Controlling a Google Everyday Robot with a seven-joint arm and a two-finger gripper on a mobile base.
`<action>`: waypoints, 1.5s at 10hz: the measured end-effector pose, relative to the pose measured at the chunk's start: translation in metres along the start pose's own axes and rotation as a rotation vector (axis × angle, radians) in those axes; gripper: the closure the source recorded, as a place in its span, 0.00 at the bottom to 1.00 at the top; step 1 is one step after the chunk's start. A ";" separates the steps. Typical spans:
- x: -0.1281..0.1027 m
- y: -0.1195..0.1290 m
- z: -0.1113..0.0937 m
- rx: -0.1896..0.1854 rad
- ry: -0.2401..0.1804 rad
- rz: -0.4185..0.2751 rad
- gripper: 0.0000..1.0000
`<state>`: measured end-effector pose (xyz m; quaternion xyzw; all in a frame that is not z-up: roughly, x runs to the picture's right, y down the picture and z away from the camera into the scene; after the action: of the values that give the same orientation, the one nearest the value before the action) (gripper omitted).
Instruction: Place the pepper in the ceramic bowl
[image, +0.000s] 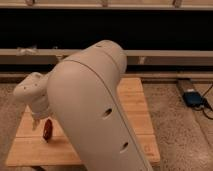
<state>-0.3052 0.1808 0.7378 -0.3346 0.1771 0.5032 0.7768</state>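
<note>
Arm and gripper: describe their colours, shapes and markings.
The arm is a bulky, rounded, off-white shell with a few small dark holes along its side; no cables or lettering show. It narrows to a ball-like joint. The gripper, pale too, is low above the table, by the pepper.
</note>
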 end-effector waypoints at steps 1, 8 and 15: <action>0.000 0.006 0.004 0.000 0.005 -0.001 0.20; 0.000 0.022 0.045 -0.015 0.078 0.030 0.20; 0.003 0.032 0.071 0.000 0.131 0.033 0.20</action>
<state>-0.3369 0.2408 0.7762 -0.3638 0.2332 0.4927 0.7553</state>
